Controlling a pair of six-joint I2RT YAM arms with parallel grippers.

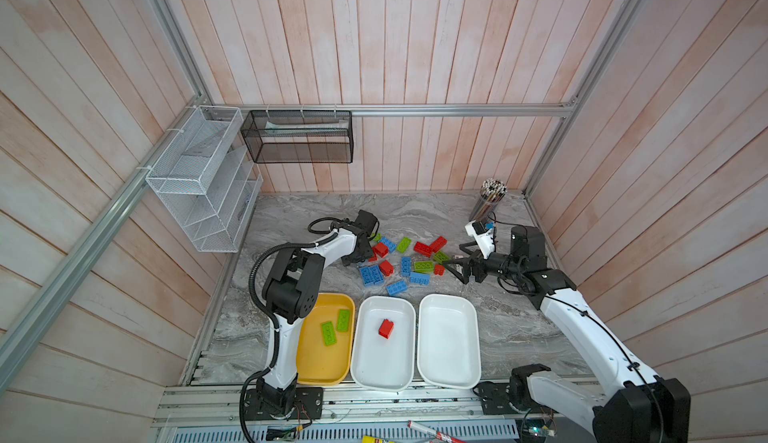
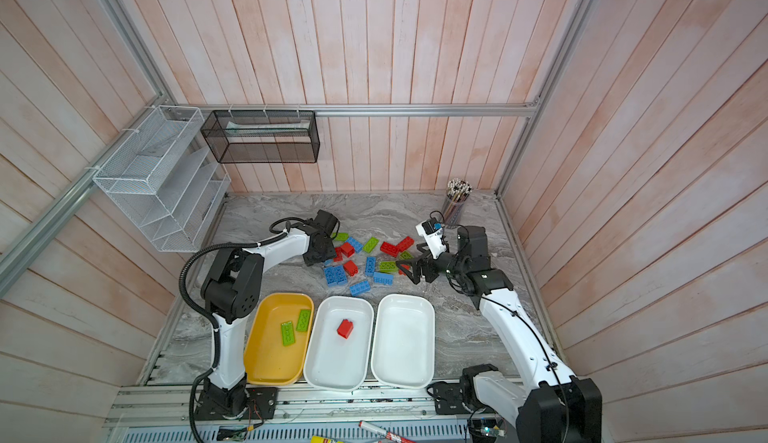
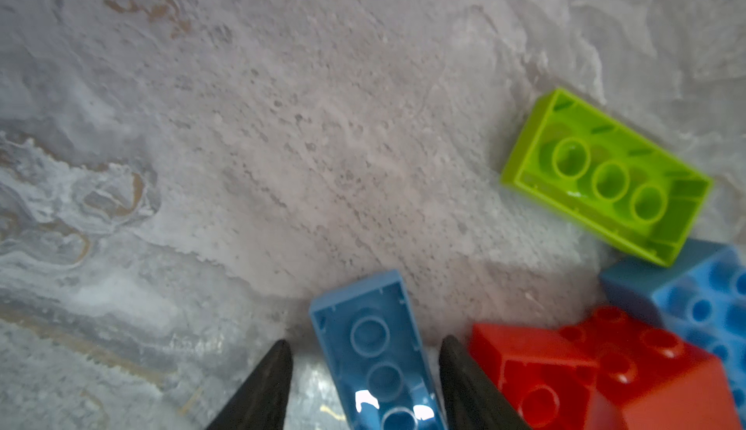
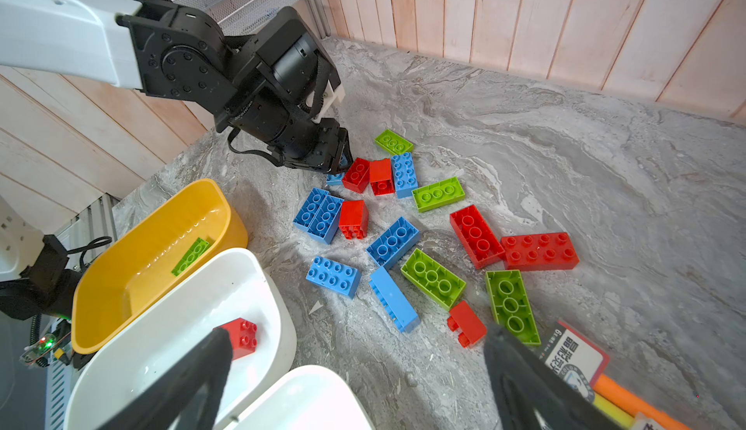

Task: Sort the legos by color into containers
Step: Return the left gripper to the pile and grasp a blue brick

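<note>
Left gripper [image 3: 365, 341] jaws half-open astride upturned blue plastic oblong brick [image 3: 379, 371], its long axis running between them, gap one side; right gripper [image 4: 357, 331] jaws wide, empty

You have white arm shells [image 1: 582, 324] with black joints [image 1: 291, 291]. A ribbed black hose [image 1: 251, 278] loops beside the yellow tray [image 1: 320, 364].

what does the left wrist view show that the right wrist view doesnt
Left wrist only: the hollow underside of the blue brick between the fingers of the left gripper. Right wrist only: the yellow tray, the white tray holding a red brick, and the open right gripper. Both: the upturned lime brick and the marble tabletop.
</note>
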